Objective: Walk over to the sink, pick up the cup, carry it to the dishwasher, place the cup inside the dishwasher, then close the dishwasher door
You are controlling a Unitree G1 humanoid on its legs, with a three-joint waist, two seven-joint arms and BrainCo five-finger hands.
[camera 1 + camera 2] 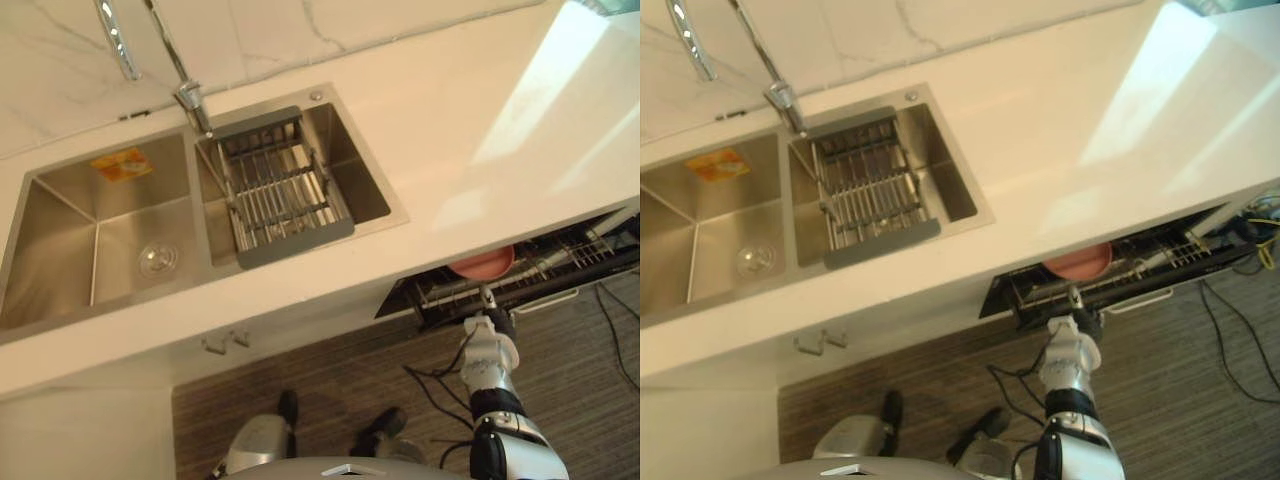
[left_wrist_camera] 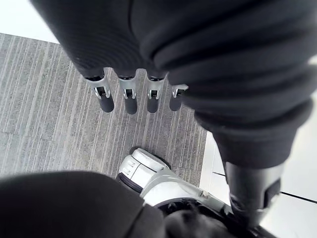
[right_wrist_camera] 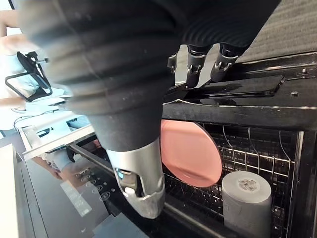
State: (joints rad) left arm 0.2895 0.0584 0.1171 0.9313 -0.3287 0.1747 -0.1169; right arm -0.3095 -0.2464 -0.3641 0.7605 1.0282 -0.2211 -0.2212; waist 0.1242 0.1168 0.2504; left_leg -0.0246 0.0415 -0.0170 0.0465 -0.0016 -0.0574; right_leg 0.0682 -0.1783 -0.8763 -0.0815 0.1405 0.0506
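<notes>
Cup [image 3: 246, 196] stands in the dishwasher rack [image 3: 257, 148], lower right — right robot hand [image 3: 193, 64], fingers straight and empty, reaches over the open door [image 3: 74, 198]; left robot hand [image 2: 130, 96] slack. Fingers could get pinched as it shuts.

Cup sits in the open dishwasher

The grey cup [image 3: 246, 196] stands on end in the dishwasher's [image 1: 560, 262] wire rack [image 3: 267, 153], its flat, labelled end up, just beside a pink plate [image 3: 190, 151]. The dark door [image 3: 74, 191] hangs partly open, tilted out from under the white counter [image 1: 450, 120]. The steel double sink [image 1: 70, 230] lies well apart to the left.
</notes>
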